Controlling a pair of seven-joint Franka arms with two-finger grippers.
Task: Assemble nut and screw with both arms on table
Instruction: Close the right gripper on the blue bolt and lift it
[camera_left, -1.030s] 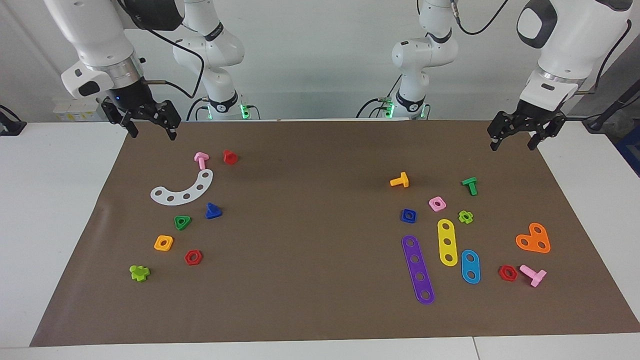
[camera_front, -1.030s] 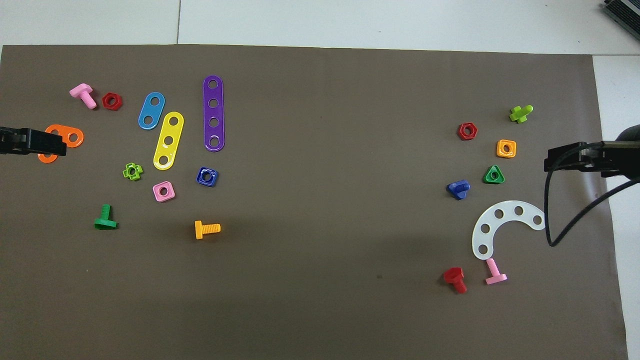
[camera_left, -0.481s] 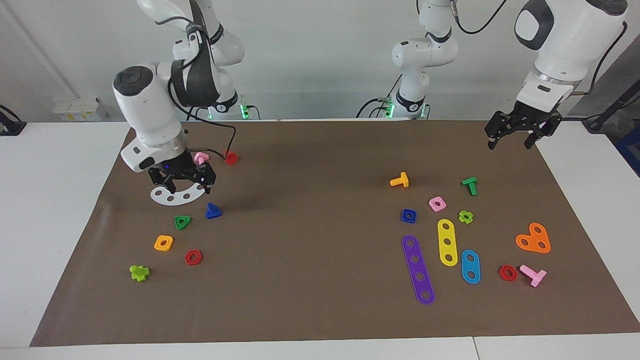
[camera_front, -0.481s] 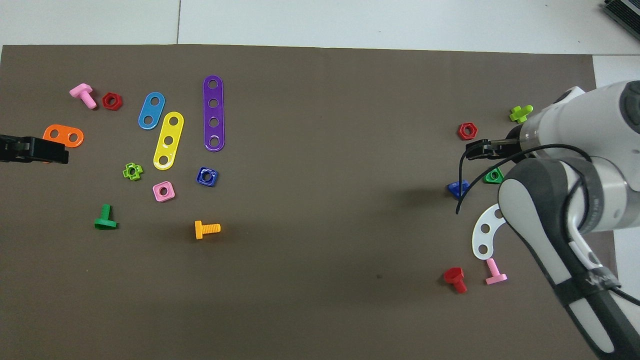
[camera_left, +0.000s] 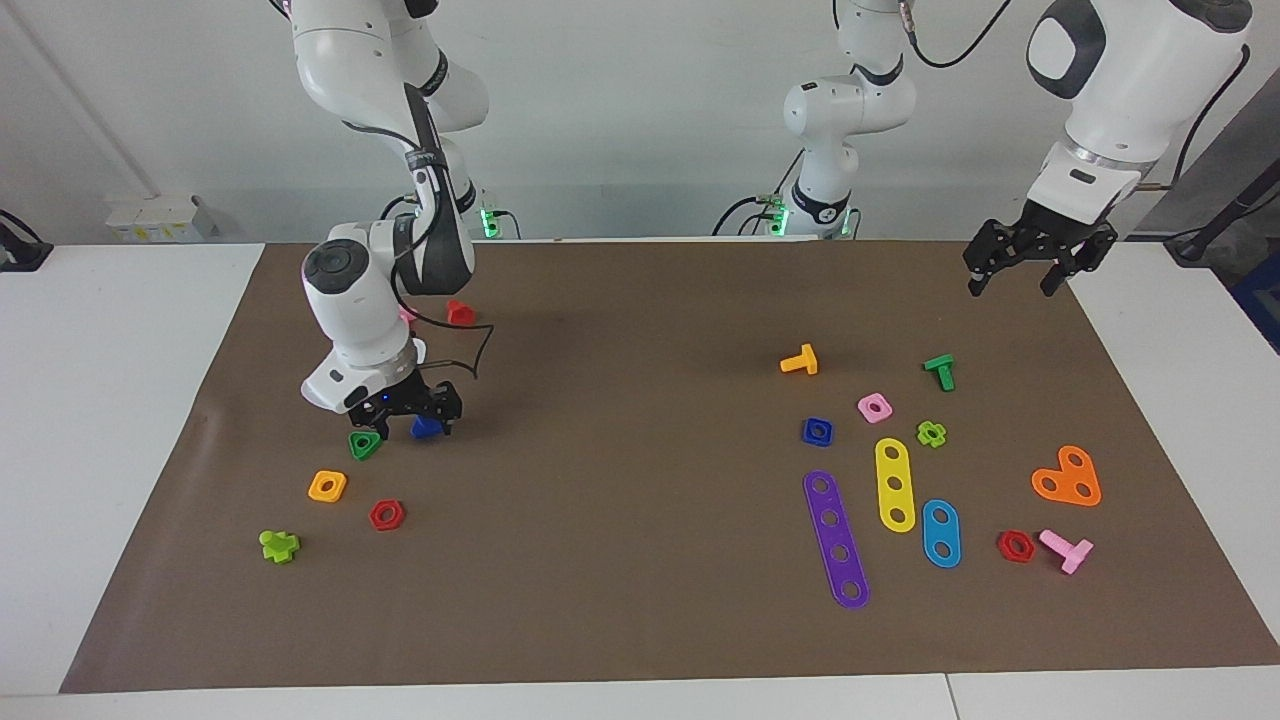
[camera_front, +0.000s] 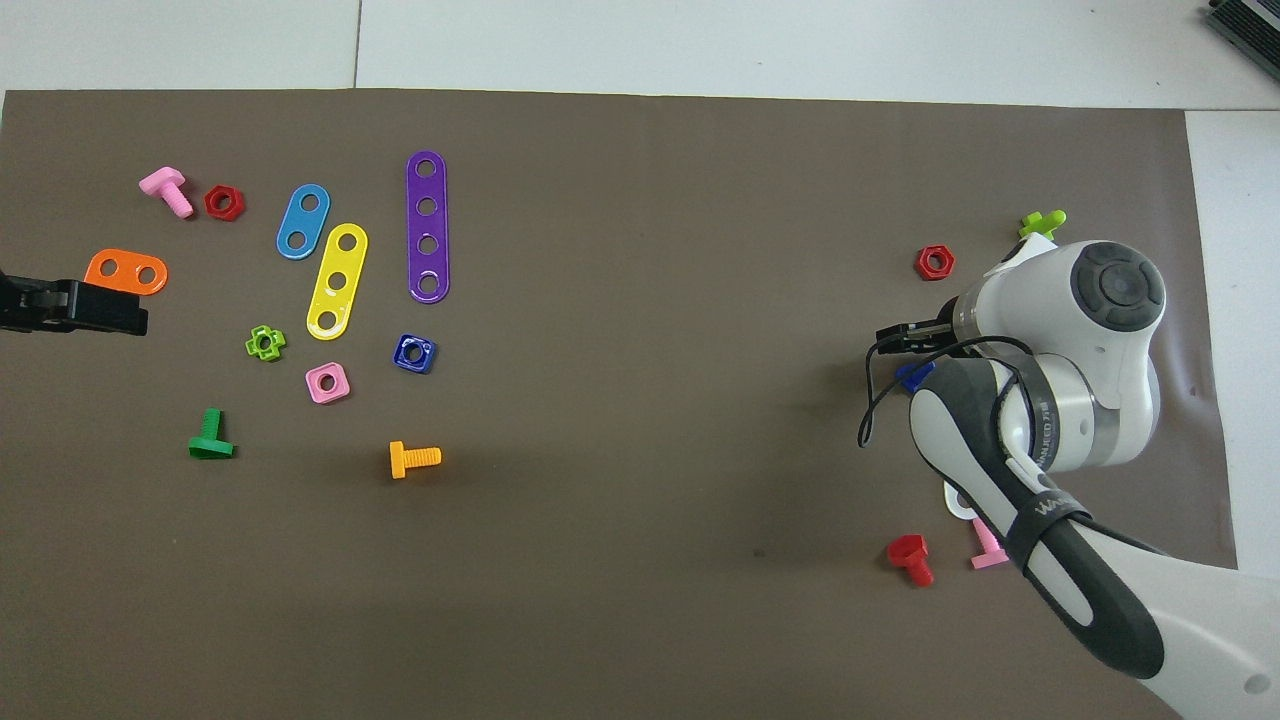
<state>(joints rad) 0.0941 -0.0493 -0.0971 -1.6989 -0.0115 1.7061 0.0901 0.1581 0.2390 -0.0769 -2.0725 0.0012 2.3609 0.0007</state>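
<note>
Dark-blue screw (camera_left: 427, 427) lying on the brown mat of the table (camera_left: 640, 600) toward the right arm's end, just beside the green triangular nut (camera_left: 365, 444). Down over it now, the right gripper (camera_left: 415, 412), fingers apart on either side of the triangular head, nothing clamped; a second ago high over the right arm's end of the mat, half a second ago partway down towards the screw. In the overhead view, only a sliver of blue showing at the wrist's edge, the white curved strip mostly covered by the arm. Dark-blue nut (camera_left: 817, 431) unmoved toward the left arm's end, beside the pink square nut (camera_left: 874, 407) and nearer the robots than the purple strip (camera_left: 837, 540). Left gripper (camera_left: 1012, 270) hanging open and empty high over the left arm's end of the mat, drifted only slightly inward since before.
</note>
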